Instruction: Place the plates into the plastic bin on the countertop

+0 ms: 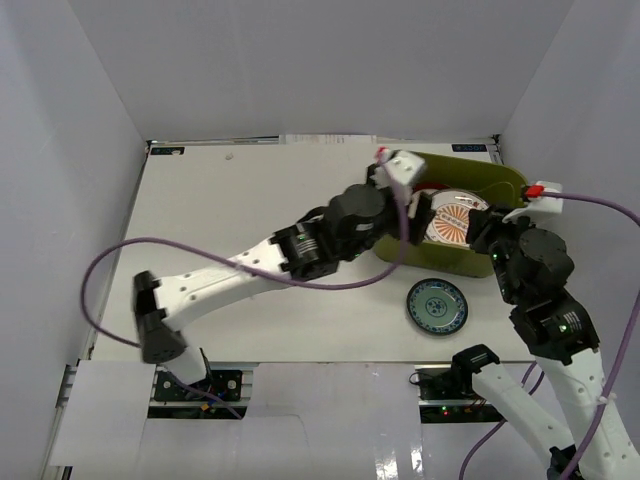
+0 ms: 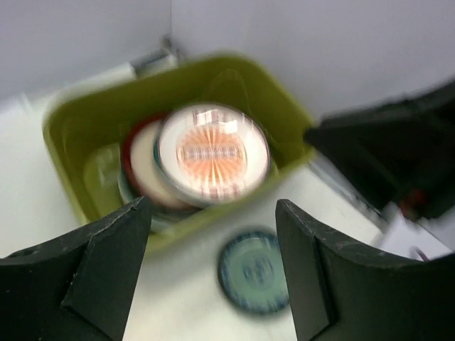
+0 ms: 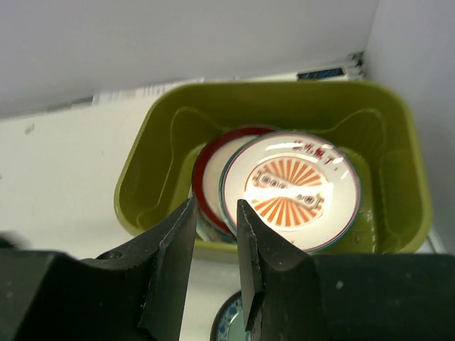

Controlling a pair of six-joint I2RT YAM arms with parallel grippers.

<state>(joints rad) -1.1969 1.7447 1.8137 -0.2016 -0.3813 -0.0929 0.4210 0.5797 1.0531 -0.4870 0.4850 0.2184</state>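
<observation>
With my left gripper (image 2: 213, 213) wide apart and right gripper (image 3: 217, 206) almost together, both empty near the bin (image 1: 490, 170), they could bump going for the teal plate (image 1: 437, 306) beside it.

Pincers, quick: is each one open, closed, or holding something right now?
Left pincer: wide open, empty.
Right pincer: barely open, just a narrow gap, holding nothing.

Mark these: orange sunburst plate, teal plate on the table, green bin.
orange sunburst plate (image 3: 290, 190): right wrist view, centre of its patterned face.
teal plate (image 1: 437, 306): top external view, centre of the plate.
green bin (image 3: 270, 87): right wrist view, on its far rim.
</observation>
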